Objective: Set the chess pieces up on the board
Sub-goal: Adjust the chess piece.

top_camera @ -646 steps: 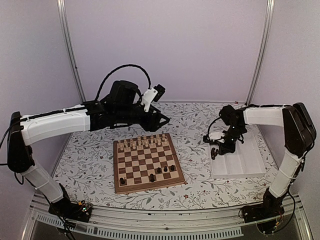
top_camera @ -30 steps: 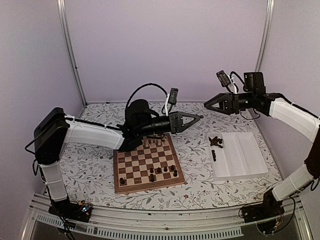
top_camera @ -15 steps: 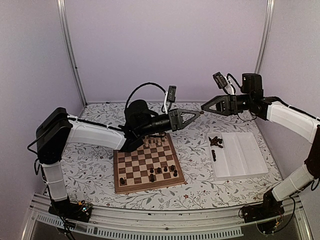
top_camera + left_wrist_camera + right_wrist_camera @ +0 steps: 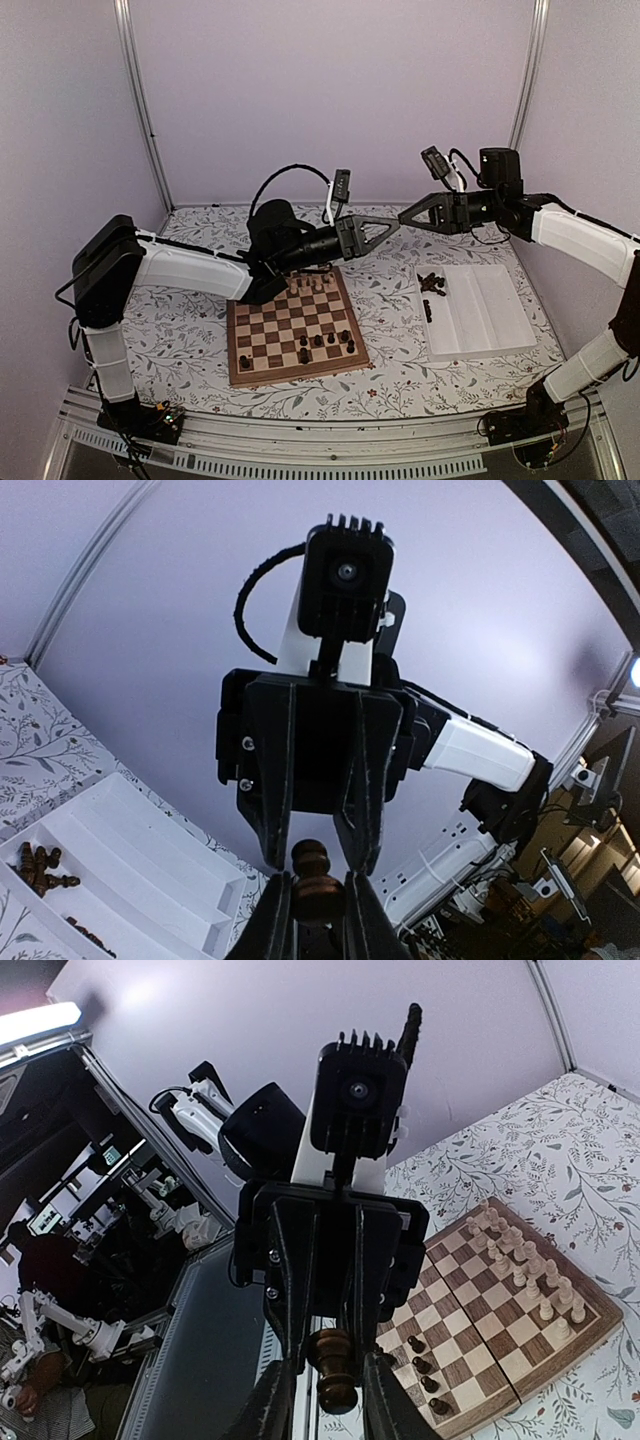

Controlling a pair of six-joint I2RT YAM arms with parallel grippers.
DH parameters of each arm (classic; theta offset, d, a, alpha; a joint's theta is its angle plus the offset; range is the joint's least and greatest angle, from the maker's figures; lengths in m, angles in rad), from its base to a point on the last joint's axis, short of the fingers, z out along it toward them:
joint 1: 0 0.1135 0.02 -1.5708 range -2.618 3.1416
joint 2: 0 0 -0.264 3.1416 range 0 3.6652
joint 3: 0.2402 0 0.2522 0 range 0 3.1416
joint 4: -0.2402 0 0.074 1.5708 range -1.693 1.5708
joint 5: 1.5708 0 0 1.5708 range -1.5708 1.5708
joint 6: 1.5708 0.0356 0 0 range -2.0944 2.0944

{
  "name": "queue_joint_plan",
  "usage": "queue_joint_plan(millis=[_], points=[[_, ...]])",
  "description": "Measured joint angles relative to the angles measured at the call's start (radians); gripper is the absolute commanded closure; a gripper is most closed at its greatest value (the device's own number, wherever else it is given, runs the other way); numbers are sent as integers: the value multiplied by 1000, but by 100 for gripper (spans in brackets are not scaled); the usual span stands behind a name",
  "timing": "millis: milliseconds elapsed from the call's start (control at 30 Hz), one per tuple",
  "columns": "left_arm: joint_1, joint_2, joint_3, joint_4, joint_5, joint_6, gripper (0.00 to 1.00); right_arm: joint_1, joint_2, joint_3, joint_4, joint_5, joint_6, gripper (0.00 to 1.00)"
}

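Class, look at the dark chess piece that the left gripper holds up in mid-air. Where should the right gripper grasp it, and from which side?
Grip the end of the dark chess piece that juts out of the left gripper. The right gripper should probably come head-on from the opposite side, along the piece's length, because the left gripper covers the rest and only that end is free.

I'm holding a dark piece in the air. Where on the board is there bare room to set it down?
On the board, the middle rows are bare, between the pale pieces at the far edge and the dark cluster near right. The near row is free between that cluster and the lone dark piece in the near-left corner. Far rows are crowded.
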Motion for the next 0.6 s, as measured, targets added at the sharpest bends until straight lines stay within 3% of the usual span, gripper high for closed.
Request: queue_joint_plan(millis=[233,433,500,600], points=[[0,0,0,14,-6,-4,93,1,0,0,-12,10,-13,80],[0,0,0,19,-11,-9,92,2,0,0,-16,12,-18,92],[0,0,0,19,-11,-13,88,2,0,0,-18,12,-21,95],[0,0,0,17,-11,-16,74,2,0,0,-23,13,-31,97]])
